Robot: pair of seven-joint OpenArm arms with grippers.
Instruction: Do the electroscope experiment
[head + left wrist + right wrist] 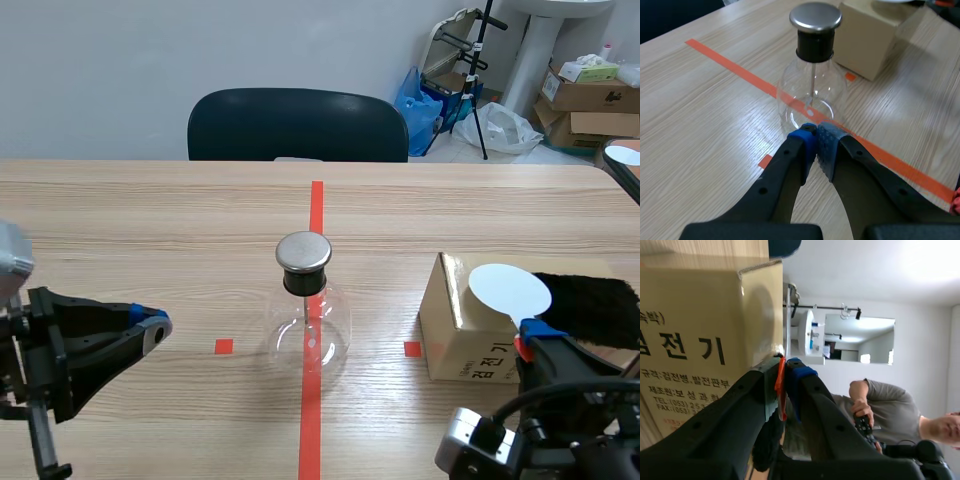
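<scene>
Scene view: the electroscope flask (310, 320) stands mid-tabletop (150, 230) on the red line. At right, a white disc (510, 290) and black fur (590, 305) show over the cardboard box (465, 345).

Left wrist view: the left pincer (816, 142), closed on nothing, sits just near of the flask.

Right wrist view: the right pincer (785, 375) clamps the disc's orange handle (781, 390) beside the box.

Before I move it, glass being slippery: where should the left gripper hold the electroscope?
Probably the black neck below the metal cap, approached level from the left: it stands upright, narrower than the round glass bulb, and the cap overhangs it.
</scene>
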